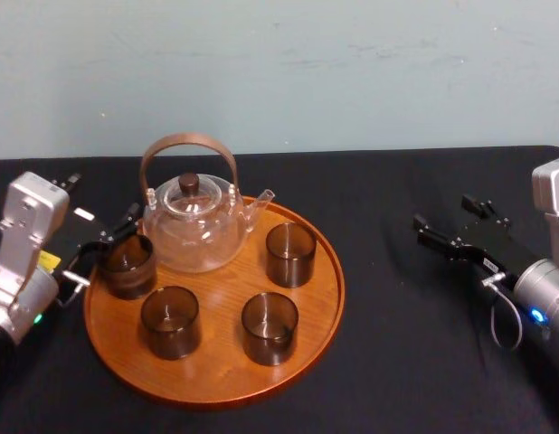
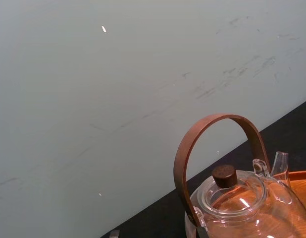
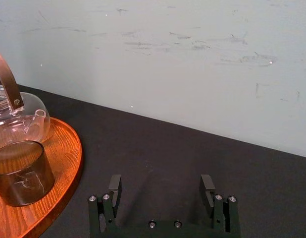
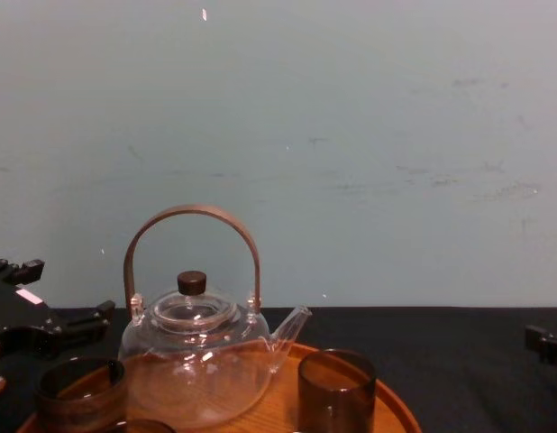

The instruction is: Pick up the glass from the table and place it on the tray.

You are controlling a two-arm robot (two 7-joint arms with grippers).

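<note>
Smoky glass (image 1: 127,265) sits inside the tray (image 1: 338,289) rim, the left hand (image 1: 108,249) at it with its grip open and empty, while the right hand (image 3: 160,183) idles wide.

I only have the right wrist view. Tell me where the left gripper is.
Observer: The left gripper is at the left edge of the tray, right beside a glass.
Operator: Say whether that glass is on the tray.
Observer: It looks to stand upright on the wood just inside the left rim, next to the teapot.
Operator: Count the glasses on the tray.
Observer: Four, all upright, ranged around the front of the teapot.
</note>
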